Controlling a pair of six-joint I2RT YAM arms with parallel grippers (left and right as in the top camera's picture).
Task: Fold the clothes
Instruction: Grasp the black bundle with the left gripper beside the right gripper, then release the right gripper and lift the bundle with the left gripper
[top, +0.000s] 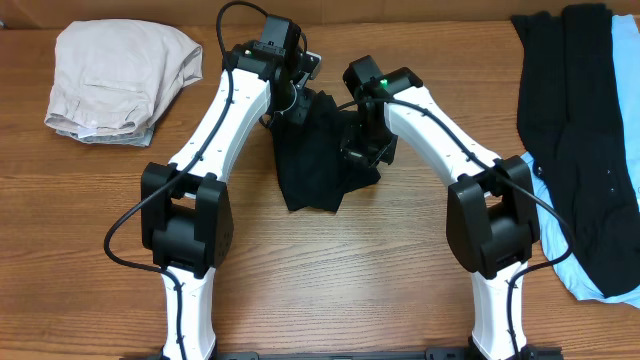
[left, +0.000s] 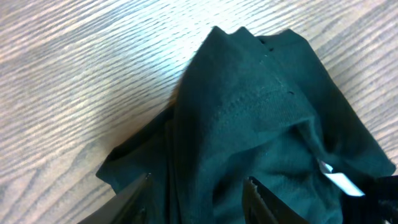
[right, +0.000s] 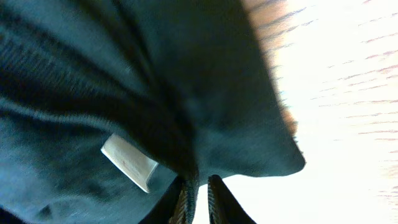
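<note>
Garment (top: 318, 165) bunched at desk (top: 380, 290) centre

Right jaws are clamped on a fold of it; left jaws are seen apart, cloth between them. A single edge should be pinched, not a bunch.

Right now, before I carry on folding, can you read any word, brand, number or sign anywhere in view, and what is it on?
No text can be read in any view.
Small white label on the limp black fabric garment: shows no marks, too blurred to tell whether anything is printed on it.
Crumpled pale beige fabric garment: no print visible.
</note>
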